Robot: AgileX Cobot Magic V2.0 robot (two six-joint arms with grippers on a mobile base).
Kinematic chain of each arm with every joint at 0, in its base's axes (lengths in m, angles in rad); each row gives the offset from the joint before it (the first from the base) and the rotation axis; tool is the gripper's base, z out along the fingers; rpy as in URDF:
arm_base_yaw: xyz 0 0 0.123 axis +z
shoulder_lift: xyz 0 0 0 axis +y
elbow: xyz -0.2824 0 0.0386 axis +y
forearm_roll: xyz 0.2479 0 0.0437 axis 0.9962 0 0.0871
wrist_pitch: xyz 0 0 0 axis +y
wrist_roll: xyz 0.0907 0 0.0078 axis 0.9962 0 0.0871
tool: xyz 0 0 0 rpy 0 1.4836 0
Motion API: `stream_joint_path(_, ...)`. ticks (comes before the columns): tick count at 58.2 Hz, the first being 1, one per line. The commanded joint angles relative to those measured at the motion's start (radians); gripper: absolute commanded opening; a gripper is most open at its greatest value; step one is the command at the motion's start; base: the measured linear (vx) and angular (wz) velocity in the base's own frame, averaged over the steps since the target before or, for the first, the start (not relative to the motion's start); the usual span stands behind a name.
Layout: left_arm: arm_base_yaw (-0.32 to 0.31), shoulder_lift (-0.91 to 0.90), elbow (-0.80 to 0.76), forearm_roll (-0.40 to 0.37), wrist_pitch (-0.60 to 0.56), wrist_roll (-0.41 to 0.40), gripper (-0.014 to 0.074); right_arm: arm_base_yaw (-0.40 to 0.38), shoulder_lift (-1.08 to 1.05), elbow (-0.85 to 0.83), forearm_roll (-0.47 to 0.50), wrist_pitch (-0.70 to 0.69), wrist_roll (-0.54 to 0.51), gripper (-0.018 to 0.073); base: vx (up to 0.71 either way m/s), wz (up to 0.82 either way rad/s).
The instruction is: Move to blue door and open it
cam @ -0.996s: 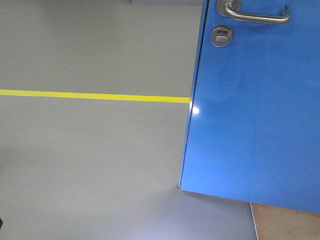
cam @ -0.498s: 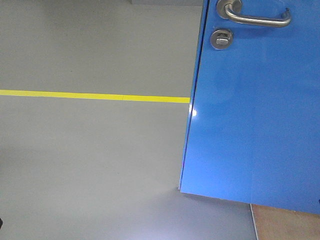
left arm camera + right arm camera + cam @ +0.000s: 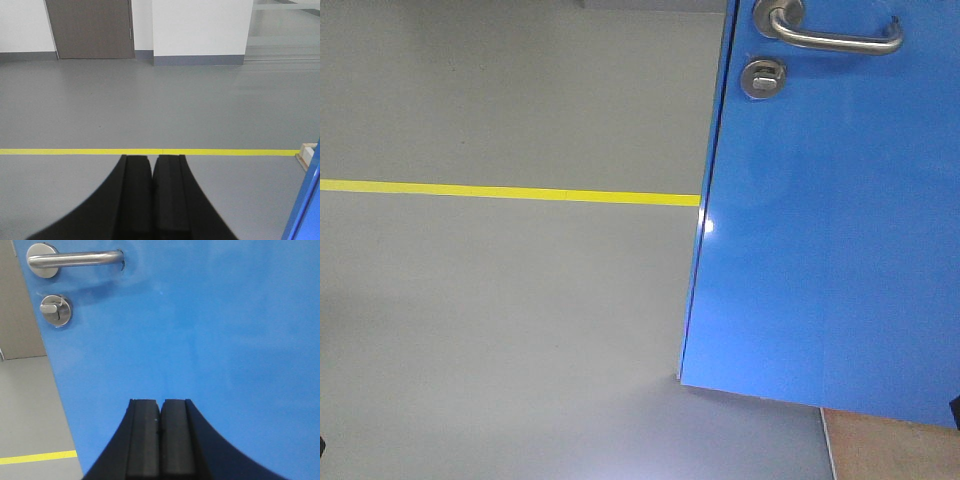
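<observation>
The blue door (image 3: 830, 220) fills the right half of the front view, its free edge running down the middle of the frame and its bottom corner standing clear over the grey floor (image 3: 500, 320), so it looks ajar already, with open floor and a yellow line (image 3: 510, 193) showing past it on the left. Up in the top right of that view sits the lever handle (image 3: 835, 38), and just below its round base the thumb-turn lock (image 3: 762, 76). In the right wrist view the right pincer (image 3: 160, 440) has its two black pads pressed together, holding nothing, pointed square at the blue panel, with the handle well up in the upper left of the frame. Whether the tips touch the door I cannot tell from here. The left pincer (image 3: 152, 195) is also pressed together and empty, aimed out over the floor at the yellow line, with only a sliver of blue at the lower right of its frame. The job now, as I read it, is to widen the swing. For a push, the pads should meet the panel flat, out toward the handle side where leverage is best, with the base creeping forward slowly. If the lever is wanted instead, the right arm must rise and shift toward it, and the pads must part first. The glossy face looks slippery, so a steady straight press will likely beat a glancing one.
</observation>
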Motion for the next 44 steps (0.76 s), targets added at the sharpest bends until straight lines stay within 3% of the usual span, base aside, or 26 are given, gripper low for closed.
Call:
stream_joint_path(1,-0.006,-0.011,-0.026,-0.006,-0.077,-0.001,0.0073,-0.007,0.01,0.003,0.008,-0.087,0.021,0.0012,0.0,0.0)
stream_joint_path(44,-0.006,-0.011,-0.026,-0.006,-0.077,-0.001,0.0073,-0.007,0.01,0.003,0.009,-0.087,0.016,0.0012,0.0,0.0)
